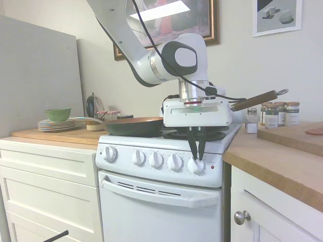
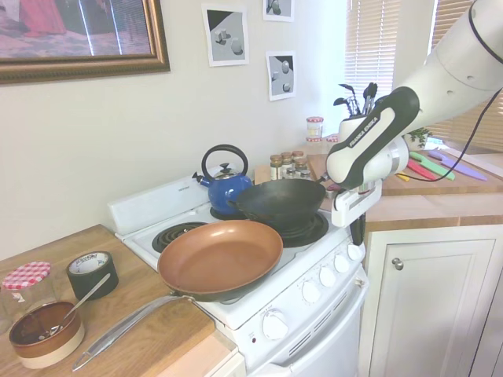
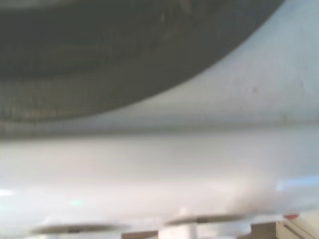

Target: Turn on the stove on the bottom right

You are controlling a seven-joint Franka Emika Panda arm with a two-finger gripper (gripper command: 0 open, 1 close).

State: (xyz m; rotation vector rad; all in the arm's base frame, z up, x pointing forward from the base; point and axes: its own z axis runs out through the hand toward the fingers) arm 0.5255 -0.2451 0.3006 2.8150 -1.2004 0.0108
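Stove [image 1: 161, 201] is seen standing between white cabinet drawers [image 1: 48, 191] on the left and a wood-topped cabinet [image 1: 275, 161] on the right. Going left to right in the first exterior view: a stack of plates [image 1: 55, 124] with a green bowl [image 1: 57, 114] is set on the left counter, a copper-coloured frying pan [image 1: 132, 126] is placed on the front left burner, and a dark wok [image 2: 279, 203] with a wooden handle is set on the right burner, with spice jars [image 1: 275, 114] lined up behind the right counter. A blue kettle [image 2: 224, 187] is seen at the back in the second exterior view. Five white knobs are lined along the front panel, with a small red light [image 1: 212, 167] at its right end. The gripper [image 1: 197, 154] is pointed straight down at the rightmost knob [image 1: 195, 166]; its dark fingers [image 1: 192, 145] are drawn nearly together, apparently pinched on the top of that knob, though contact is not clearly resolved. The wrist view is blurred; only the white stove edge and a dark curved shape are made out.
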